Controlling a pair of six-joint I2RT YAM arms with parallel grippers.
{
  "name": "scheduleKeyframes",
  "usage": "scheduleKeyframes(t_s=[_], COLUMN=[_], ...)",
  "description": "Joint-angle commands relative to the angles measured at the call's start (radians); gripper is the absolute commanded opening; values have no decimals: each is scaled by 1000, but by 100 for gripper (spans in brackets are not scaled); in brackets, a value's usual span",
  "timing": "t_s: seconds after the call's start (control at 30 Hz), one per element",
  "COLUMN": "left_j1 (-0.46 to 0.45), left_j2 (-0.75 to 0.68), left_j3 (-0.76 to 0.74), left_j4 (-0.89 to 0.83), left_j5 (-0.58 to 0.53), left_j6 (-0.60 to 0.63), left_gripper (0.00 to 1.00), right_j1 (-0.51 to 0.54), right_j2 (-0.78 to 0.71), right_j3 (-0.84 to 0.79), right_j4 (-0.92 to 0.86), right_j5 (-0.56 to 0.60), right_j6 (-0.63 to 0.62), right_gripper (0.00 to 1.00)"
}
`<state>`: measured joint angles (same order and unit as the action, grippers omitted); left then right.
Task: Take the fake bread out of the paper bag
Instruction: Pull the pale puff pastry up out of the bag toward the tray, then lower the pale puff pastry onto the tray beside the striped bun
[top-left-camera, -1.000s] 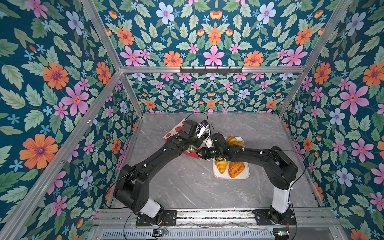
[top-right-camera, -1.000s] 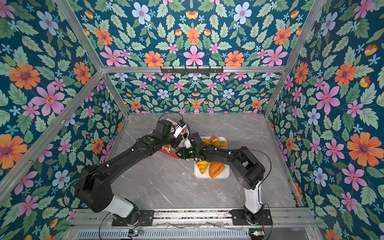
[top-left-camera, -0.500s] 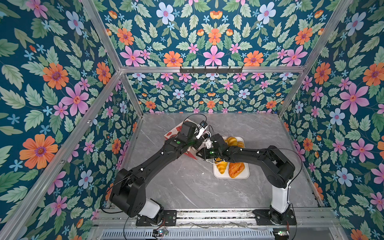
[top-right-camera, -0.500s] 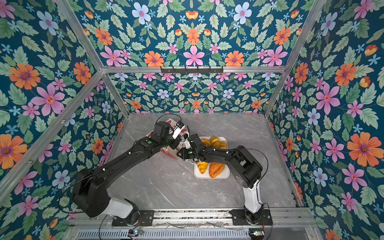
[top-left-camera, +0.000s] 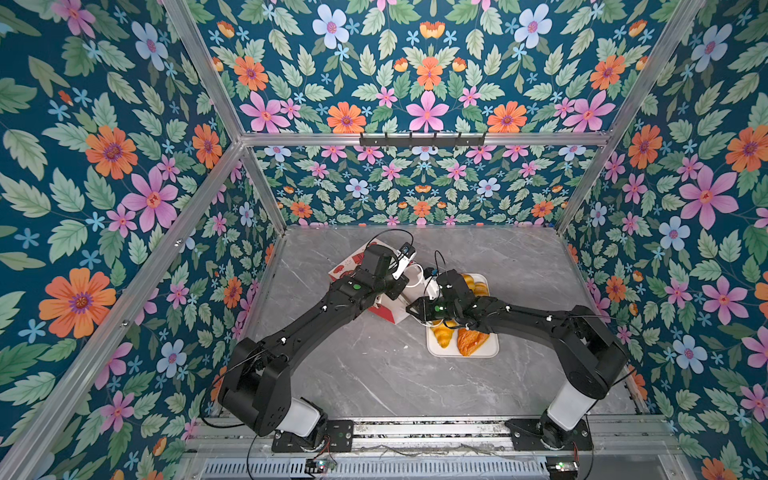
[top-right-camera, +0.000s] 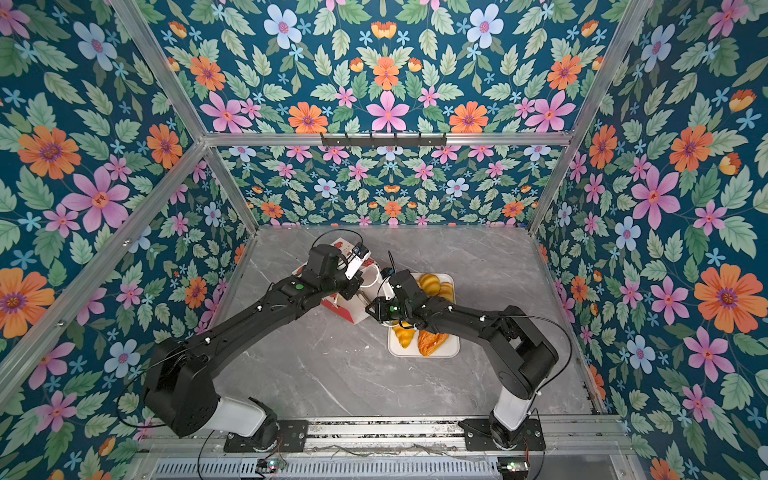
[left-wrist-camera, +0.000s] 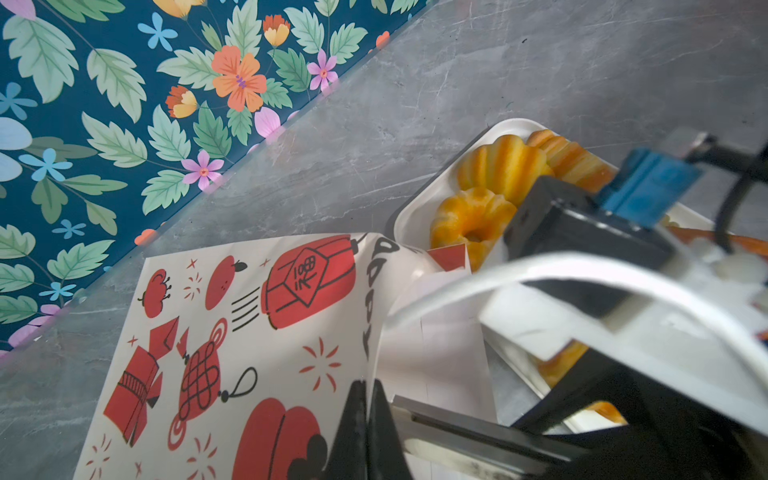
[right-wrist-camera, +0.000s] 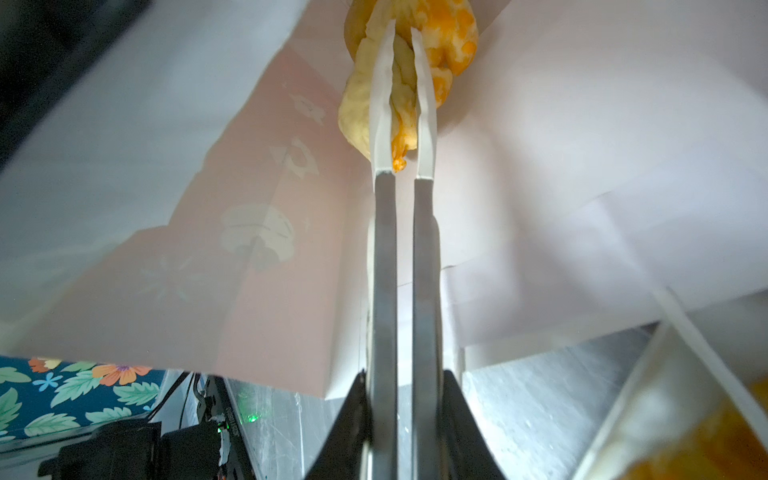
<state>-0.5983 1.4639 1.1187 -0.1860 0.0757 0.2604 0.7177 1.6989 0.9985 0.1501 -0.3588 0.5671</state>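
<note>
Right gripper (right-wrist-camera: 402, 41) clamps a twisted bread (right-wrist-camera: 455, 45) deep inside the bag (right-wrist-camera: 582, 145); left gripper (left-wrist-camera: 368, 388) pinches the bag's rim, holding the mouth open. Pull straight out through the mouth, grip firm, avoiding the handle cord (left-wrist-camera: 561, 264).

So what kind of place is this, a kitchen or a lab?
Probably a staged robot test booth: floral-print walls on an aluminium frame, two arms bolted to a rail, toy bread on a white tray.
</note>
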Motion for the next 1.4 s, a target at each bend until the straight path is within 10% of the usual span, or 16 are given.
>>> scheduleKeyframes(t_s=[0.0, 0.8, 1.37], left_j1=[0, 1, 8], left_j2=[-8, 28, 42], left_j3=[-1, -12, -47], left_j4=[17, 101, 166], left_j5=[-13, -108, -148], left_j6=[-3, -22, -57], left_gripper=[0, 0, 0], right_j1=[-3, -27, -30], right_j2=[-31, -440, -835], right_j3=[-11, -257, -186], right_j4=[-30, -182, -782], right_j5=[8, 72, 345], right_j6=[-21, -21, -76], right_gripper=[0, 0, 0])
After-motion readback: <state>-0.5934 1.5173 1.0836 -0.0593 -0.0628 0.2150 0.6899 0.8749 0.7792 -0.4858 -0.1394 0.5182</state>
